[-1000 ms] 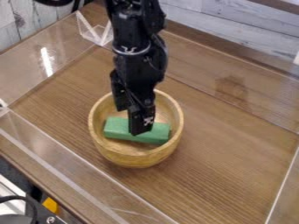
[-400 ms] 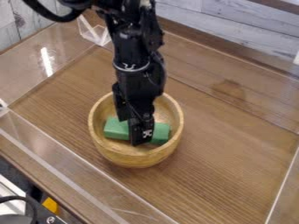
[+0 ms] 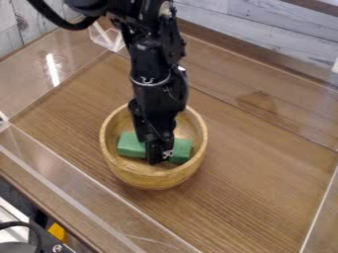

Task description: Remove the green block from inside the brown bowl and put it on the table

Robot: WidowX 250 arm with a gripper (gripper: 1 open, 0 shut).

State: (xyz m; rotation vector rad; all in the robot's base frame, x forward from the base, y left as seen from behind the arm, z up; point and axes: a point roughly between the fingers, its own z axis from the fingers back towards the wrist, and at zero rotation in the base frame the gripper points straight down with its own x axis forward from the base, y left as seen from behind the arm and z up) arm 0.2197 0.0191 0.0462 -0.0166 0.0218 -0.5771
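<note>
No writing shows anywhere; my gripper (image 3: 157, 148) has sunk deeper into the brown bowl (image 3: 122, 166), fingers astride the green block (image 3: 132, 145); whether they clench it, I cannot tell.

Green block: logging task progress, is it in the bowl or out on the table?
In. The green block lies inside the brown bowl, its green ends showing either side of the arm.

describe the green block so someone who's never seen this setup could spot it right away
On the dark wood-grain table ringed by clear walls sits one round tan wooden bowl. Inside it, under the black arm's pincer, lies the green block, flat and elongated. It is the only green thing in view.
</note>
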